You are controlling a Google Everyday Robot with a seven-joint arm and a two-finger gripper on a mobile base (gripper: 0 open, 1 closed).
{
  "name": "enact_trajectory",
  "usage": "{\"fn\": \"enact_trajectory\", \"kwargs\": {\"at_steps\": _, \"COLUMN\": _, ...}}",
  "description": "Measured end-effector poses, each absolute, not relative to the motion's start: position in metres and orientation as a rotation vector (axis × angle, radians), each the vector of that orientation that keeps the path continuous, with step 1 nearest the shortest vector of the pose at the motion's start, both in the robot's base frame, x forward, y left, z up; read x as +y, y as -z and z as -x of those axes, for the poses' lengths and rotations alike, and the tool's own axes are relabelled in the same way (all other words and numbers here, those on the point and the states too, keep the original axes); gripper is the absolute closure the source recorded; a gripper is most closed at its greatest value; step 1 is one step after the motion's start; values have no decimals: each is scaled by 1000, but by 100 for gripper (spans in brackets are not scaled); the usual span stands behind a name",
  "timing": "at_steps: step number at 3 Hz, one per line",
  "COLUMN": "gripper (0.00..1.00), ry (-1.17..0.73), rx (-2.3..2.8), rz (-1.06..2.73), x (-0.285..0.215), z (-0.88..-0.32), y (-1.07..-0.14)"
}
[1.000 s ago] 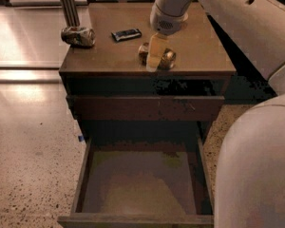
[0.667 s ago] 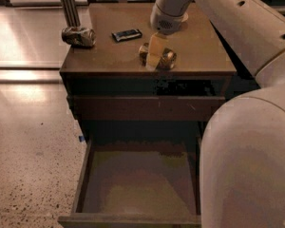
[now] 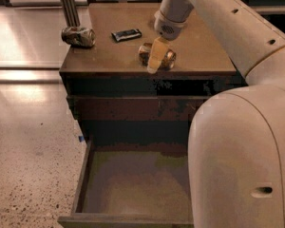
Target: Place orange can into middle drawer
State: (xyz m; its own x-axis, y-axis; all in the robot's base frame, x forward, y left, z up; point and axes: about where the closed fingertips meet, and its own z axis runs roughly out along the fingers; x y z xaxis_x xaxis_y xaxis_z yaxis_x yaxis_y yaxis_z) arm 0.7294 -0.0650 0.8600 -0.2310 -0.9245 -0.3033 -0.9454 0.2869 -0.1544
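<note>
The orange can (image 3: 168, 57) lies on its side on the cabinet top (image 3: 199, 46), near the front edge. My gripper (image 3: 156, 61) comes down from the upper right and sits right at the can, with a yellowish pad covering the can's middle. The middle drawer (image 3: 83, 175) is pulled out below, showing tall dark side walls and a bare greyish-brown floor. My white arm covers the drawer's right part.
A greyer, silvery can (image 3: 79, 36) lies on the cabinet top's left end. A dark flat bar (image 3: 126, 34) lies behind the orange can. A metal pole (image 3: 67, 4) stands at the back left. A closed drawer front (image 3: 128, 108) sits above the open one. Speckled floor lies to the left.
The gripper has stayed at the orange can, which has not moved. The big lower part of my arm has swung left and now covers more of the drawer.
</note>
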Motion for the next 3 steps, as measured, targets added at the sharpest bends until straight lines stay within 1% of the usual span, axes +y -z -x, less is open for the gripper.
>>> {"fn": "enact_trajectory", "kwargs": {"at_steps": 2, "gripper": 0, "ry": -173, "rx": 2242, "rz": 1712, "x": -56, "z": -735, "y": -833}}
{"fn": "enact_trajectory", "kwargs": {"at_steps": 3, "gripper": 19, "ry": -259, "rx": 2186, "rz": 1787, "x": -40, "z": -734, "y": -819}}
